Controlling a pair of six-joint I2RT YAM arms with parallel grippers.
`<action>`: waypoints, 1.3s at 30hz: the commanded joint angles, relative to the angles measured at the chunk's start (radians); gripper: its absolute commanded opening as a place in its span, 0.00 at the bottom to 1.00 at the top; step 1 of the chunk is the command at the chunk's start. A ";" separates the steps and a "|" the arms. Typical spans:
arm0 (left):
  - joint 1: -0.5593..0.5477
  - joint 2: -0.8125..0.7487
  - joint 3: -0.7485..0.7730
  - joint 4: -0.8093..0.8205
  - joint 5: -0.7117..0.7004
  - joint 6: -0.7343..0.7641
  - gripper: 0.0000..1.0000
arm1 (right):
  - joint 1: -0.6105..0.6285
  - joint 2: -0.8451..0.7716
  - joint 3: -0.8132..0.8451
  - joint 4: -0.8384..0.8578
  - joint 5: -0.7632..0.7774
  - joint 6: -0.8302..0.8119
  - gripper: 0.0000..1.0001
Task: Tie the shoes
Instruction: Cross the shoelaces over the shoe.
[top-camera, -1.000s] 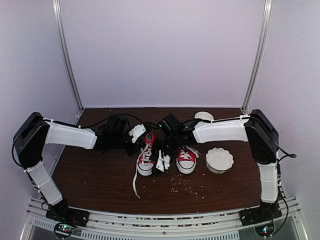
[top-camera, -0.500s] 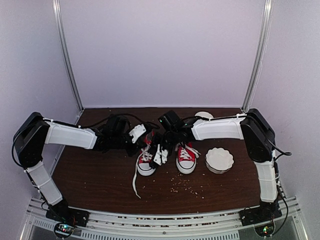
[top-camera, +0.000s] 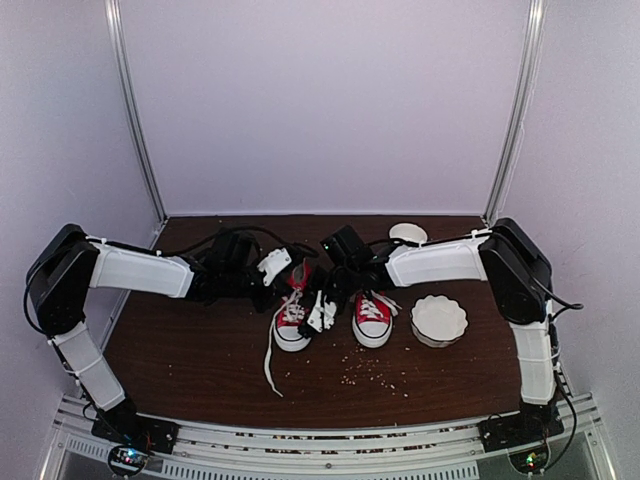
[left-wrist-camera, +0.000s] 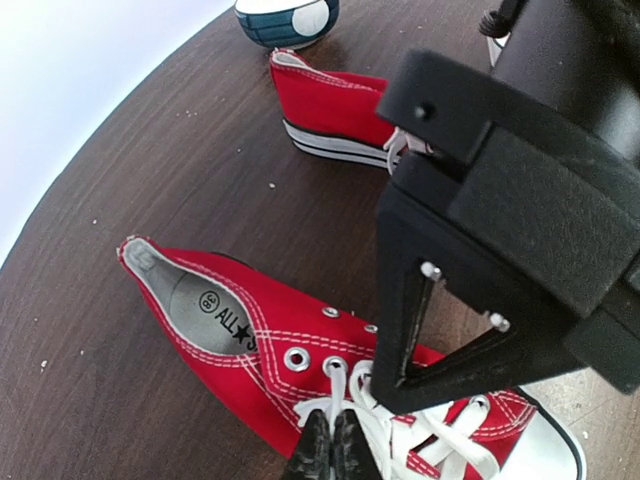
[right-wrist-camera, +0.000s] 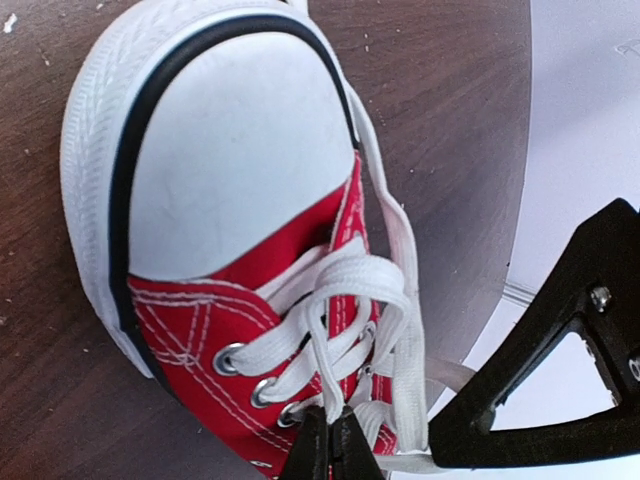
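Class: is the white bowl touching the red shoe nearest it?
Apart. The top view shows bare table between the white bowl and that red shoe.

The shoes (left-wrist-camera: 250, 330) are made of matt red canvas with smooth white rubber toe caps (right-wrist-camera: 230, 140); the tabletop (left-wrist-camera: 150, 200) is finished in grained wood.

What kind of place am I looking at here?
Likely a lab test booth: plain white walls, metal corner posts, and robot arms bolted at the edge of a brown table.
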 joint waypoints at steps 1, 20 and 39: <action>0.012 0.007 0.020 0.023 0.012 -0.013 0.00 | 0.001 0.008 0.036 0.045 0.032 0.052 0.00; 0.029 0.066 0.071 -0.048 -0.047 -0.028 0.00 | -0.004 -0.027 -0.033 0.139 0.025 0.155 0.38; 0.036 0.038 0.035 -0.038 0.048 0.001 0.00 | -0.065 -0.219 -0.138 0.090 -0.213 0.424 0.43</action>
